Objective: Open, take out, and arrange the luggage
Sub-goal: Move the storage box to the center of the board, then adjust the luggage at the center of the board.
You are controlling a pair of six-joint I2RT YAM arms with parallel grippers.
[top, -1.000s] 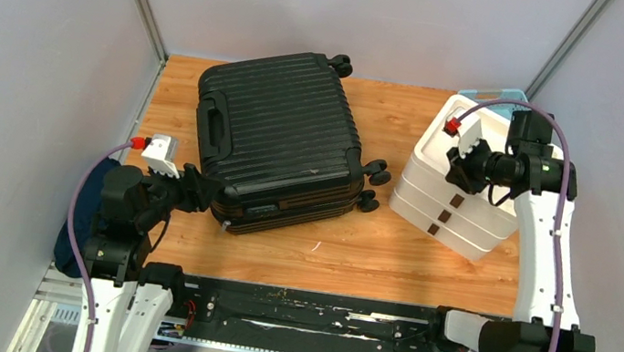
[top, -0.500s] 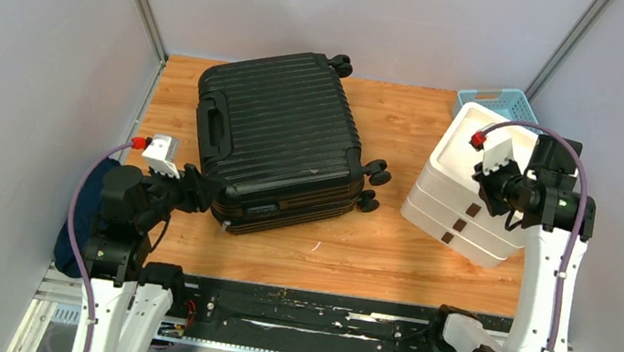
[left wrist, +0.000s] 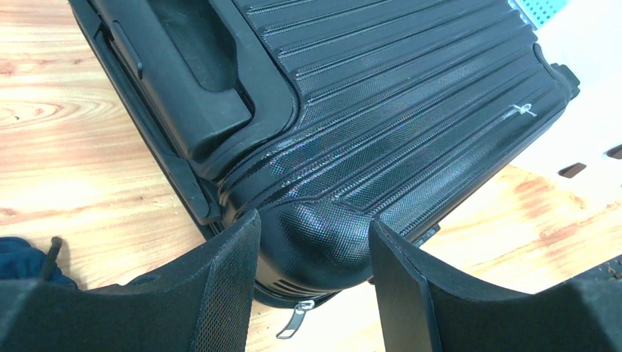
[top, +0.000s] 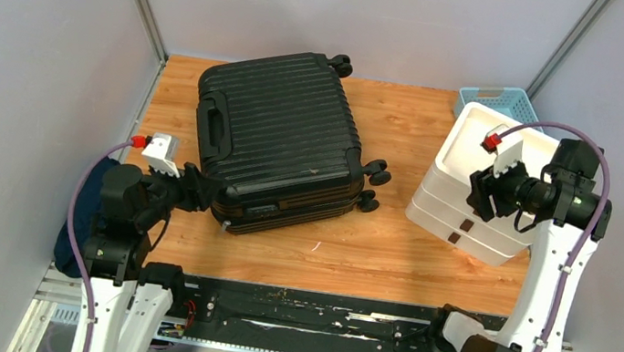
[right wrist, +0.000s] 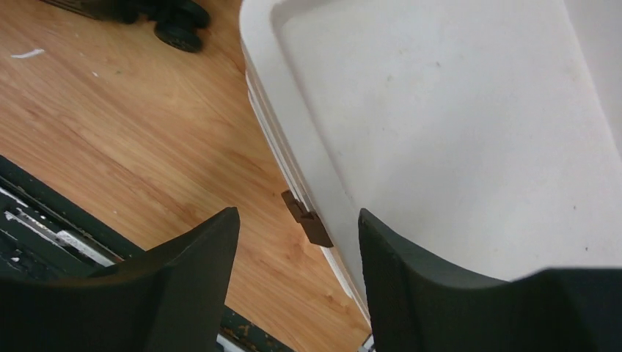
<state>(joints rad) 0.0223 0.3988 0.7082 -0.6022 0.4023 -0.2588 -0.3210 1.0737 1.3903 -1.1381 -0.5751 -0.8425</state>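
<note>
The left tool (left wrist: 312, 253), jaws apart, straddles the closed luggage's (left wrist: 411, 95) near-left corner, seemingly to unzip it; the right tool (right wrist: 297, 227), also apart, hovers over the drawers (right wrist: 440, 110).

right gripper (top: 483, 193) – been swung out toward the right edge and a touch nearer | white drawer unit (top: 467, 144) – been shoved along with it, closer to the right edge now | blue basket (top: 495, 100) – far-right corner, was mostly covered, now pretty much exposed
</note>
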